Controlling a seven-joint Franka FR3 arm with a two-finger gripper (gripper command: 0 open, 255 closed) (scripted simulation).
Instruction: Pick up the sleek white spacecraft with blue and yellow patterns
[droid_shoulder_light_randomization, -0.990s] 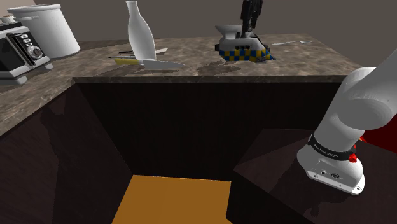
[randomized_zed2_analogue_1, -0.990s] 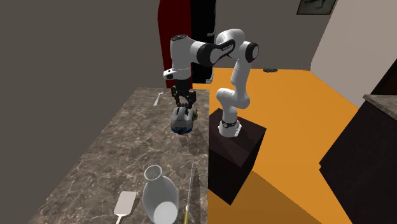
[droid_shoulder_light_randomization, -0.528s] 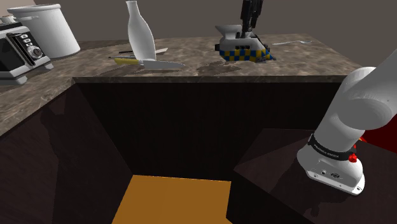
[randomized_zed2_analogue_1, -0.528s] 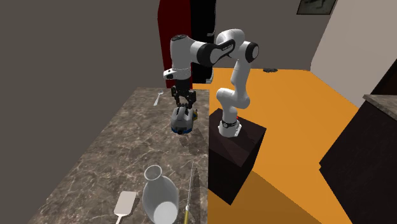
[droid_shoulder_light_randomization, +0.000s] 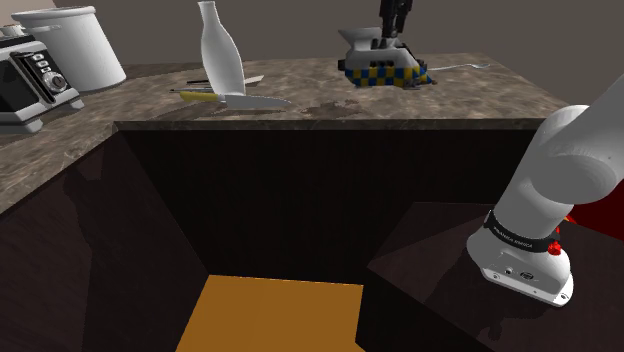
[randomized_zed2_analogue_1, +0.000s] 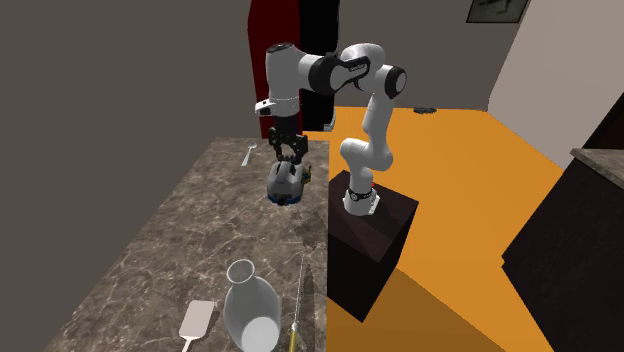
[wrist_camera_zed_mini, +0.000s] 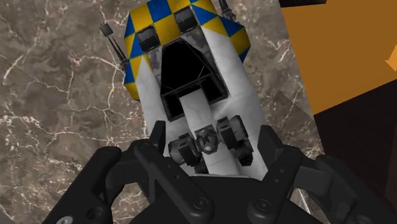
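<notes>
Spacecraft (droid_shoulder_light_randomization: 383, 68), a white toy with a black cockpit, grey engine parts and blue-and-yellow checked panels, sits between the two fingers of the all-black gripper (droid_shoulder_light_randomization: 391, 38), which pinch its hull from either side. In the wrist view the gripper (wrist_camera_zed_mini: 211, 141) grips the white body (wrist_camera_zed_mini: 194, 95) next to the grey engine cluster, and the checked end points away from the hand. The toy appears to hang just above the brown veined marble counter (droid_shoulder_light_randomization: 480, 90), with a faint shadow on the stone beneath it; I cannot tell for sure whether any part touches the stone.

In the second exterior view the spacecraft (randomized_zed2_analogue_1: 284, 183) is under the gripper (randomized_zed2_analogue_1: 285, 160), close to the counter's (randomized_zed2_analogue_1: 200, 230) edge on the side of the dark box stand (randomized_zed2_analogue_1: 385, 225). The white arm (randomized_zed2_analogue_1: 365, 100) arches over from the stand.

A small pale utensil (droid_shoulder_light_randomization: 462, 67) lies on the counter near the toy, at the shoulder view's right. Well apart, toward that view's left, a tall white bottle (droid_shoulder_light_randomization: 220, 55) stands upright beside a flat white spatula (droid_shoulder_light_randomization: 250, 100) and a thin yellow-handled tool (droid_shoulder_light_randomization: 195, 93). Further left are a white pot (droid_shoulder_light_randomization: 70, 45) and a grey countertop oven (droid_shoulder_light_randomization: 25, 80). Orange floor (droid_shoulder_light_randomization: 270, 315) shows below.
</notes>
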